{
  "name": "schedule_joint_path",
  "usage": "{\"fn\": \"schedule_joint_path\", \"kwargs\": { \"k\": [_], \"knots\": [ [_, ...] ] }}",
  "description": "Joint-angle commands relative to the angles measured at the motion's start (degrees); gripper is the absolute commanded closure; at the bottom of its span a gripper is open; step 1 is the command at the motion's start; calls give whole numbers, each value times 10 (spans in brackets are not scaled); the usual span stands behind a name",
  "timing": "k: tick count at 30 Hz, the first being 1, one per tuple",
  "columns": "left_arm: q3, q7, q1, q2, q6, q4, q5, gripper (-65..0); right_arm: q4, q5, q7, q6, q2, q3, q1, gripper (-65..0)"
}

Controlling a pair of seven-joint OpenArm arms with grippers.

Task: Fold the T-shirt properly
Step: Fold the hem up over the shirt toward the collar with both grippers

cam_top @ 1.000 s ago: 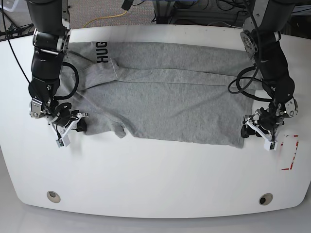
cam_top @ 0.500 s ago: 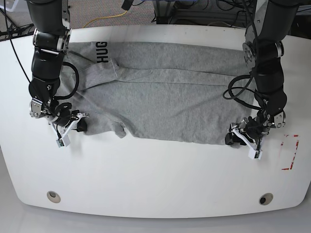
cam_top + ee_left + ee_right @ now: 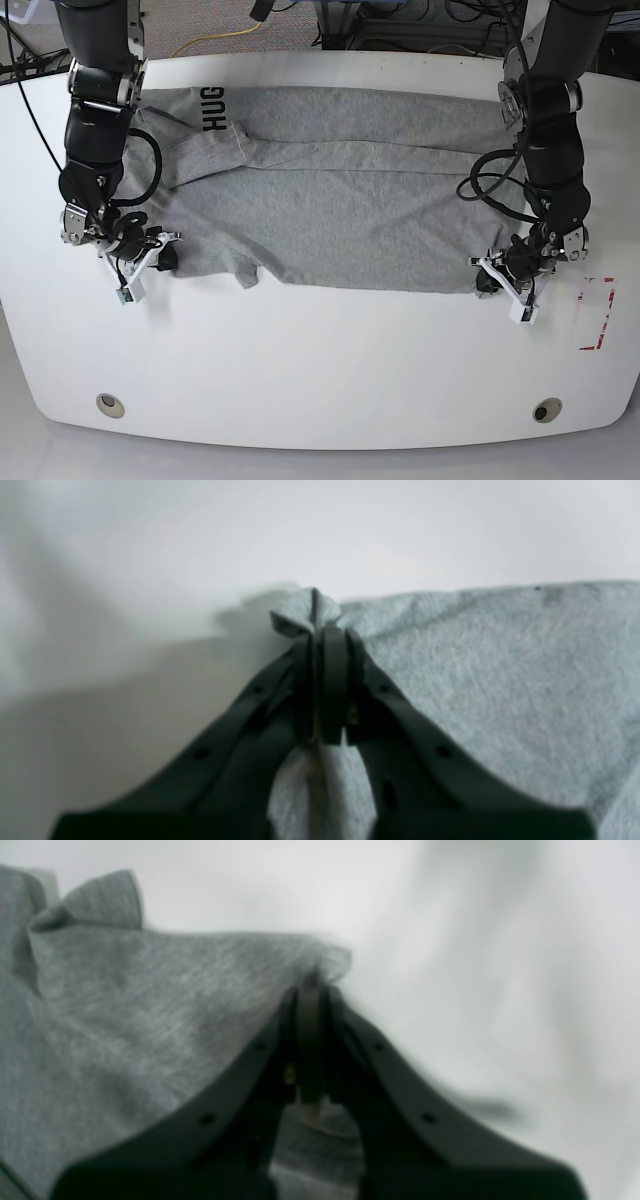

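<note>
The light grey T-shirt (image 3: 340,200) lies spread across the white table (image 3: 320,360), with its far edge folded over and black letters showing at the far left. In the base view my left gripper (image 3: 488,283) is at the shirt's near right corner. The left wrist view shows the left gripper (image 3: 322,640) shut on a bunched tip of the T-shirt (image 3: 500,680). My right gripper (image 3: 165,258) sits at the near left corner. In the right wrist view the right gripper (image 3: 310,990) is shut on the edge of the T-shirt (image 3: 150,1015).
A red tape mark (image 3: 597,312) sits on the table just right of my left gripper. Two round holes (image 3: 111,405) (image 3: 546,410) lie near the front edge. Cables run behind the table's far edge.
My left arm moved in from the right to the shirt's near right corner and its jaws shut on the cloth. The right arm stayed where it was, still pinching the left corner.
</note>
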Motion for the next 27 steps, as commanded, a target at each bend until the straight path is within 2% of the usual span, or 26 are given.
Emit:
{"fn": "schedule_joint_path", "kwargs": {
  "k": [1,10,16,21,27],
  "knots": [
    [0,-1,-9,-4,-2,48,-1,0,70,-2,-10,3,9,2,11,0],
    [0,-1,48,-3,-4,181,-3,0,173,-3,-83,3,9,2,12,0],
    [-3,47,82,-3,-6,275,-5,0,239,-3,-120,3,10,2,10,0],
    [-3,71,120,-2,-7,355,-6,0,296,-3,-173,3,11,5,5,0],
    [-3,81,165,8,-7,458,-6,0,381,-3,-218,3,7,42,-26,0]
  ]
}}
